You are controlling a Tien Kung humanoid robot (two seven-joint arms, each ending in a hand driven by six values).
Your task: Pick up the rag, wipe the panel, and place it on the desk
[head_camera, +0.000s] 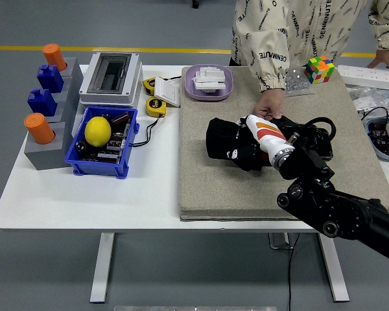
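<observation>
While the right hand (pixel 243 144) presses down on a dark rag (pixel 222 138), its black fingers (pixel 236 154) clenched around the cloth, the step in hand looks like the wiping itself: the rag lies bunched against the left part of a black panel (pixel 311 141) that rests flat on a beige felt mat (pixel 220 188). A person standing at the far side steadies the panel with one hand (pixel 268 103) at its far edge. How much of the panel is already wiped cannot be told, since arm and rag cover most of it. The next move, as I judge it, calls for sweeping the rag across the rest of the panel without pushing it out from under the person's hand, then carrying the cloth off and setting it down on the desk (pixel 117 197). The left arm is out of view. The white desk is crowded: a blue bin (pixel 78 162) holding a lemon (pixel 97 131) sits at the left, a grey block (pixel 48 146) with orange and blue pegs further left, a grey box (pixel 110 78) beyond them, a purple tray (pixel 208 91) and a colour cube (pixel 318 69) along the far edge. Around it lies grey floor (pixel 45 272) with a yellow line (pixel 117 50).
</observation>
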